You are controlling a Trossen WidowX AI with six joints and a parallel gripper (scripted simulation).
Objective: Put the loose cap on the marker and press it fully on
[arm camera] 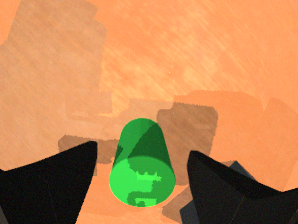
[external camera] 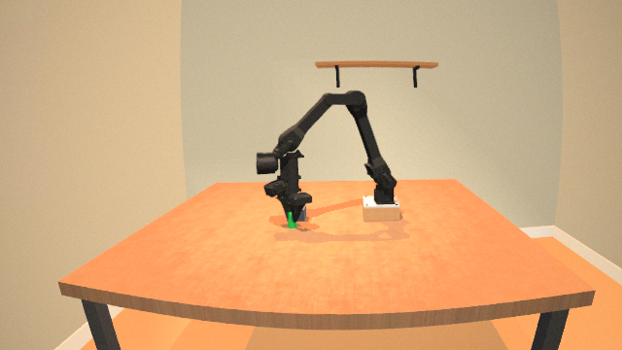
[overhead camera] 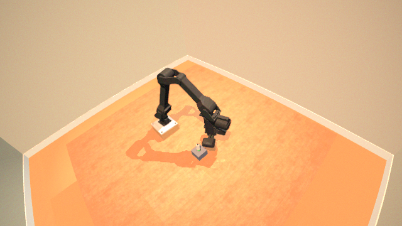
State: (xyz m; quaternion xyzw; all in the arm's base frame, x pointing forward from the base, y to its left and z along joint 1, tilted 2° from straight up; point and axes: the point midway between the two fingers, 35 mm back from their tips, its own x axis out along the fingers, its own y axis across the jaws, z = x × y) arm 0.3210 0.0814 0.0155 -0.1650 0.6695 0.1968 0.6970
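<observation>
The green cap [arm camera: 141, 175] [external camera: 291, 222] stands upright on the table, between my gripper's two black fingers. My gripper [arm camera: 143, 155] [external camera: 292, 214] [overhead camera: 208, 143] is open and lowered around the cap, with a gap showing on each side in the wrist view. The white marker [overhead camera: 198, 146] stands upright in the grey holder block [overhead camera: 201, 156] [external camera: 302, 215], just beside the gripper. The gripper hides the cap in the top view.
The arm's white base [overhead camera: 164, 127] [external camera: 381, 209] stands on the orange table [external camera: 340, 272] a short way from the block. A wooden shelf [external camera: 376, 64] hangs on the wall, high above the arm.
</observation>
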